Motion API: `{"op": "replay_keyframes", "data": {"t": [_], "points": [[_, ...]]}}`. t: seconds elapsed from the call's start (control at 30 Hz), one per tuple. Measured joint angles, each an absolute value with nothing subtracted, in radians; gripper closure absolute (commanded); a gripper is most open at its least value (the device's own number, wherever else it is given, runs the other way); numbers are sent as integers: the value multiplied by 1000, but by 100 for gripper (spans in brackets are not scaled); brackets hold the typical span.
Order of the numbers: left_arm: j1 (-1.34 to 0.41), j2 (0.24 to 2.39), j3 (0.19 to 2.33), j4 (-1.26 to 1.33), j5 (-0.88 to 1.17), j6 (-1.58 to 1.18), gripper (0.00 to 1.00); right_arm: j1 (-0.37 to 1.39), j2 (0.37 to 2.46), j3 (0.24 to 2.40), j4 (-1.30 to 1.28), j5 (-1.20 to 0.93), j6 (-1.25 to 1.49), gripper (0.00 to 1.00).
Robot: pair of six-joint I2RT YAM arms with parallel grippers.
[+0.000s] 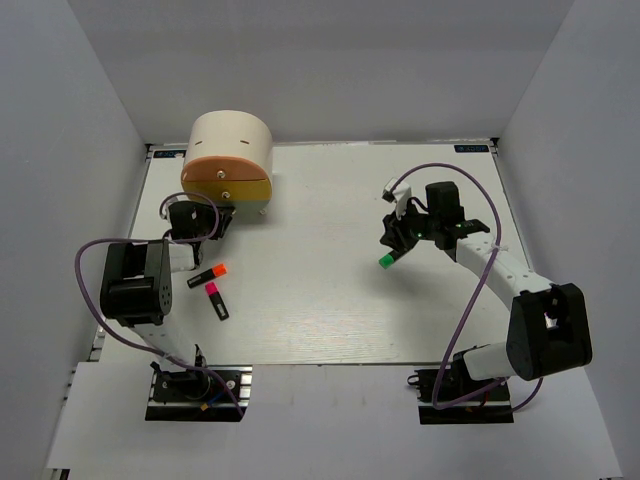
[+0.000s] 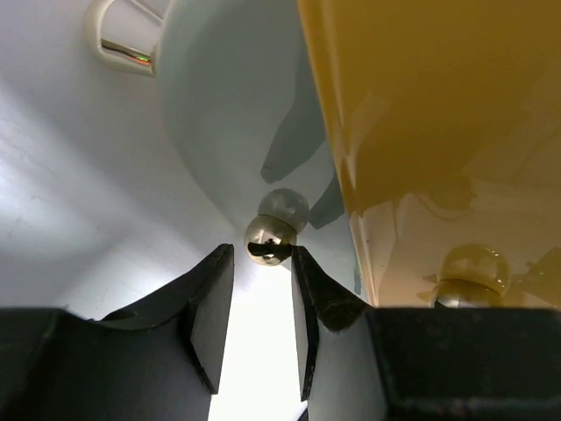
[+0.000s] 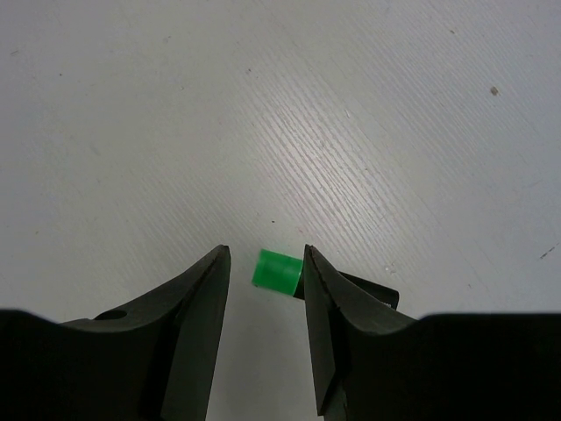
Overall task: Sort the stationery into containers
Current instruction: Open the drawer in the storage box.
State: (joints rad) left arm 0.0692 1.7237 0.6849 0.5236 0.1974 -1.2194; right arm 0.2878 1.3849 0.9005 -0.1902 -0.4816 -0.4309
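Observation:
The cream round cabinet [image 1: 232, 140] stands at the back left, its orange and yellow drawers [image 1: 228, 178] facing me. My left gripper [image 1: 203, 216] is at its base. In the left wrist view its fingers [image 2: 210, 307] are drawn in on the small shiny knob [image 2: 268, 239] of the darker lowest drawer, below the yellow drawer [image 2: 438, 96]. An orange-capped marker [image 1: 208, 275] and a pink-capped marker [image 1: 216, 300] lie on the table nearby. My right gripper [image 3: 267, 254] is open well above the green-capped marker [image 1: 388, 258]. Its cap [image 3: 279, 270] shows between the fingertips and its body runs under the right finger.
The yellow drawer's own knob [image 2: 473, 267] shows to the right of my left fingers. Purple cables loop beside both arms [image 1: 90, 270]. Grey walls close in the white table [image 1: 330, 320] at the back and on both sides.

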Motion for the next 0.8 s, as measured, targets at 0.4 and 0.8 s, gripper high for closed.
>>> {"op": "replay_keyframes", "data": {"t": [0.4, 0.8], "points": [[69, 1758, 683, 602, 211, -1235, 62, 287, 1393, 902, -226, -481, -453, 54], [69, 1797, 669, 690, 218, -1261, 67, 287, 1394, 907, -240, -481, -458, 54]]}}
